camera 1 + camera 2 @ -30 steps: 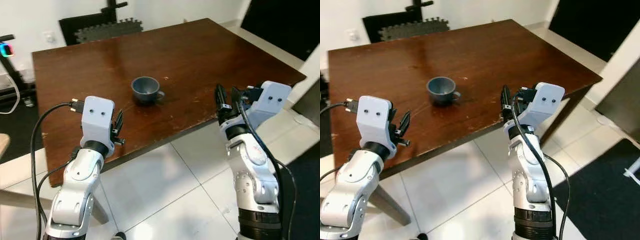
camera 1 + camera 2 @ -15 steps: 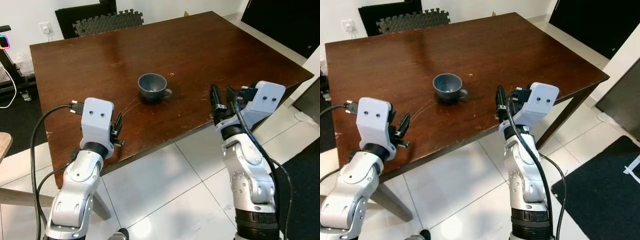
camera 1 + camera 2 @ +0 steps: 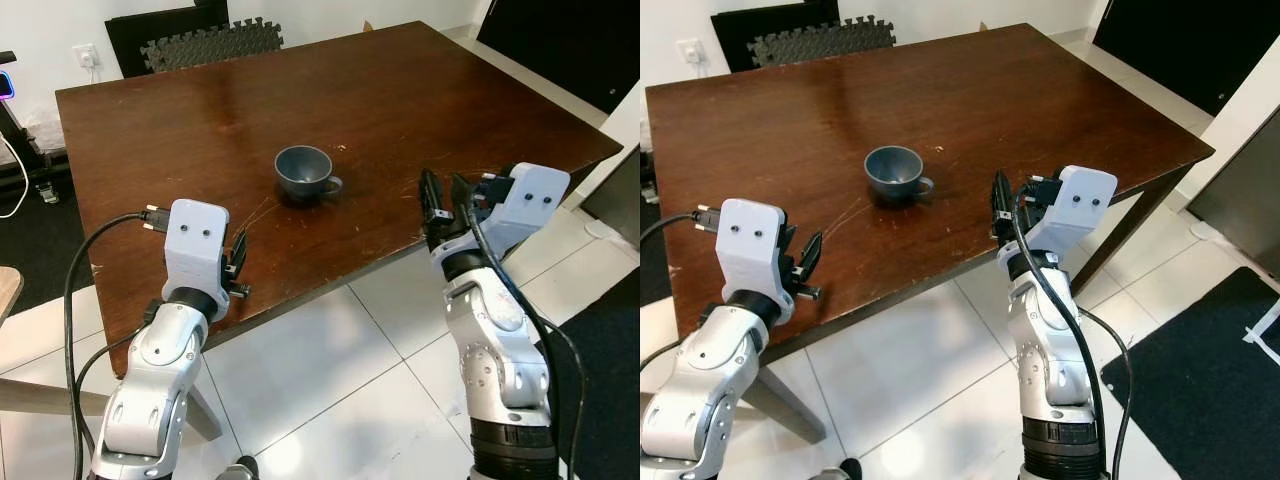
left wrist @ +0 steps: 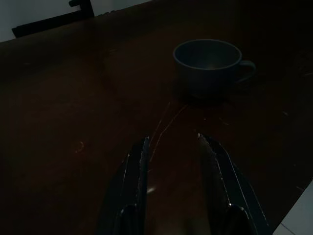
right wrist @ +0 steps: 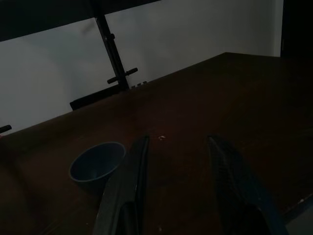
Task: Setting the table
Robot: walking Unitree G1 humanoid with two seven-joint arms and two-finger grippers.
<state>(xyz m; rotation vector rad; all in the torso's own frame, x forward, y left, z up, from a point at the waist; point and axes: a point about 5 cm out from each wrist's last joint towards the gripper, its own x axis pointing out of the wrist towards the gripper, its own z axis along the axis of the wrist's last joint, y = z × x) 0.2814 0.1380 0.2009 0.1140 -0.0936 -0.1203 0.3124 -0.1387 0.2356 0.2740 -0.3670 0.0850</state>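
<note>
If either arm sweeps in low, it could knock the small grey-blue ceramic cup (image 3: 306,174) over or across the dark brown wooden bench (image 3: 180,120). The cup stands upright mid-bench, ahead of and between both grippers. The left gripper (image 3: 237,262) and right gripper (image 3: 444,202) hover at the near edge, released and empty.

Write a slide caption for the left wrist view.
Open left gripper hovers over the dark wooden table, aimed at an empty blue-grey cup.
</note>
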